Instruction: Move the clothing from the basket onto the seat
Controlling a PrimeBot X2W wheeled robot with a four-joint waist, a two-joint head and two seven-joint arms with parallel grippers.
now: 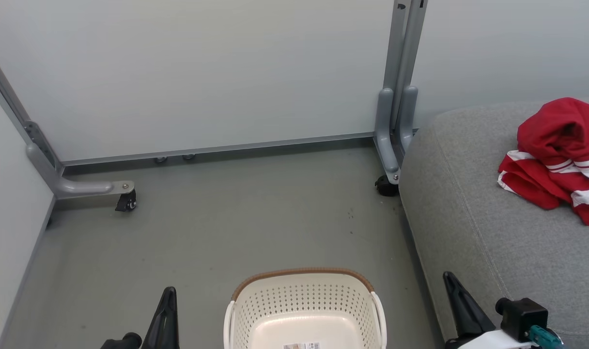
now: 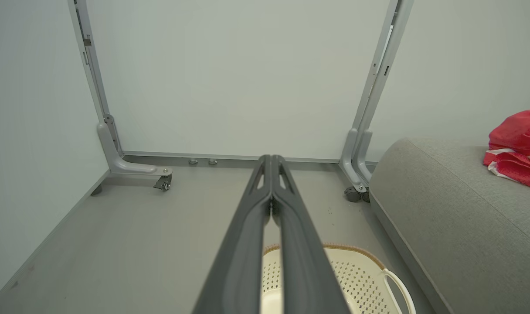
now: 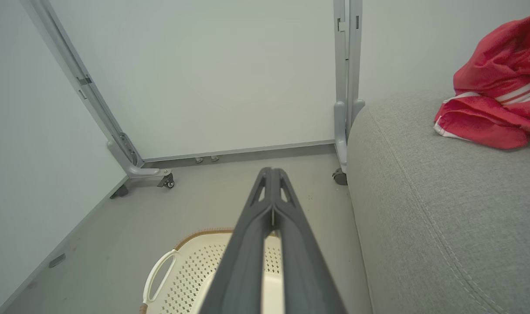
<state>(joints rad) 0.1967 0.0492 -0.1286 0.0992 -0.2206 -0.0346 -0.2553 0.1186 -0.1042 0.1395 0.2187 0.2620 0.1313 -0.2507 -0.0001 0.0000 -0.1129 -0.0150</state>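
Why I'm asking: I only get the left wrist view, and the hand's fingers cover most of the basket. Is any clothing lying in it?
Observer: In the head view, the part of the basket floor that shows is bare apart from a sticker. The basket's near end is cut off by the picture's bottom edge.
Operator: Is the right hand carrying anything?
Observer: No. In its own wrist view the right hand is shut on nothing.
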